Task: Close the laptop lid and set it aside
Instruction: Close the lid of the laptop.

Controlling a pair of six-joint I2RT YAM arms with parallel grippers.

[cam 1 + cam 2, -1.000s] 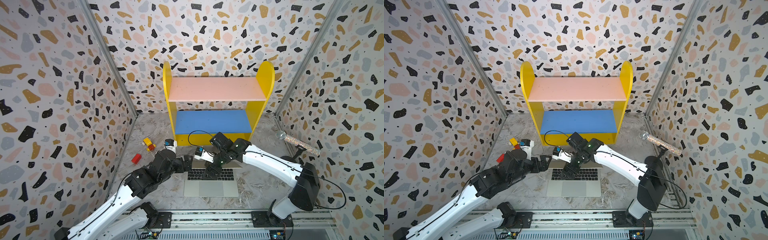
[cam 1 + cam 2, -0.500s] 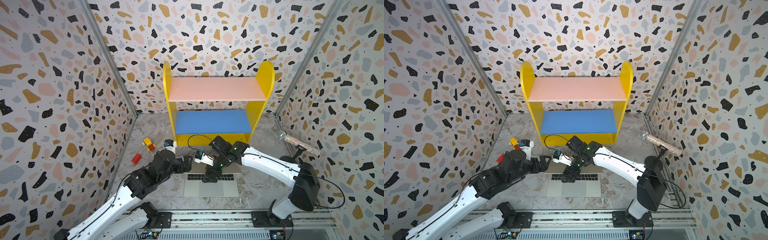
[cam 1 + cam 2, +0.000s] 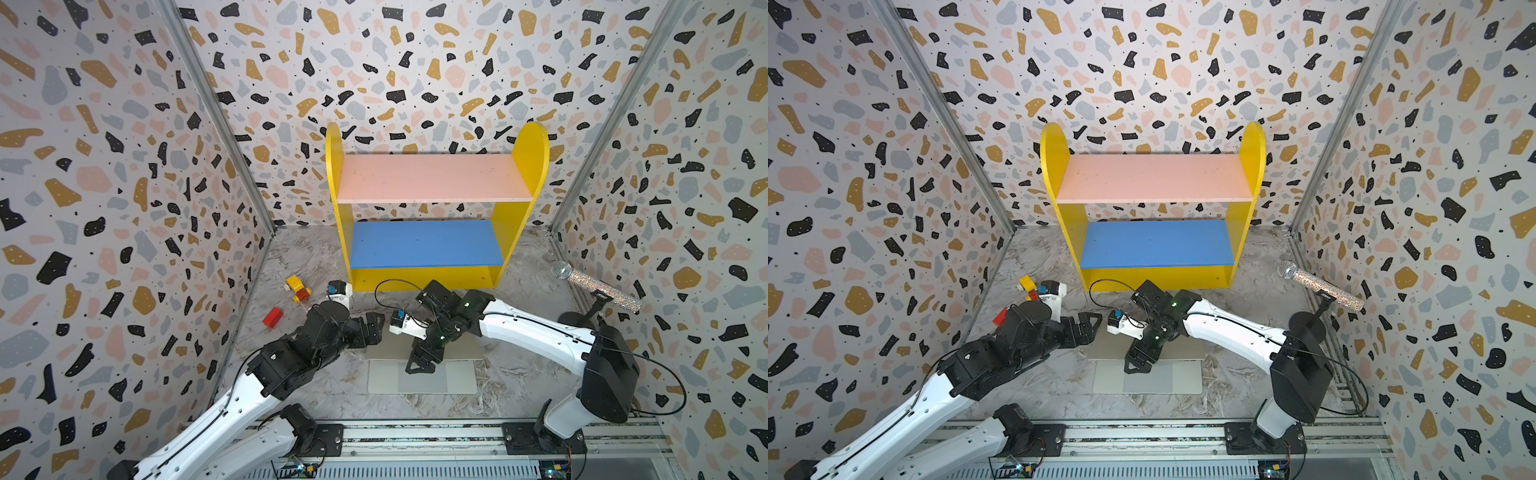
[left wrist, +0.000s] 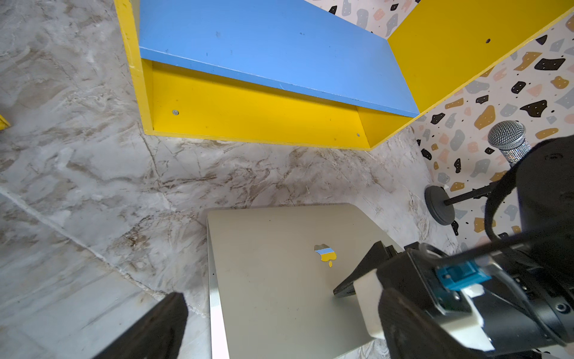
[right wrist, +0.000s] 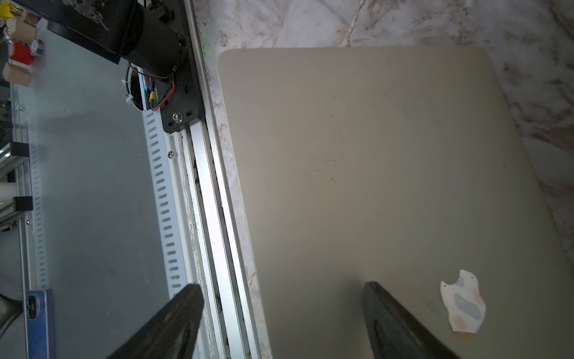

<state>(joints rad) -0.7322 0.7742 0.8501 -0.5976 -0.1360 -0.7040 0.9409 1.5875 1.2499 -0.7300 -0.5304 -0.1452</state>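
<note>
The silver laptop (image 3: 422,377) lies on the marble floor in front of the shelf, its trackpad showing in both top views. The lid (image 3: 384,352) is tilted far down over the keyboard, which is hidden. Its silver outside with the logo (image 4: 324,255) shows in both wrist views. My right gripper (image 3: 419,362) is open, one fingertip (image 5: 383,306) resting on the lid's outside (image 5: 388,171) and the other finger beyond the lid's free edge. My left gripper (image 3: 376,330) hovers open just off the lid's left side (image 4: 273,279), holding nothing.
A yellow shelf (image 3: 428,279) with a pink and a blue board stands behind the laptop. A glittery microphone (image 3: 598,286) on a black stand is at the right. A yellow-red toy (image 3: 297,289) and a red block (image 3: 273,318) lie at the left. The arms' rail (image 3: 415,436) runs along the front.
My right gripper has moved forward and down with the lid under it; the lid has dropped further and now covers the keyboard. The left arm has stayed put.
</note>
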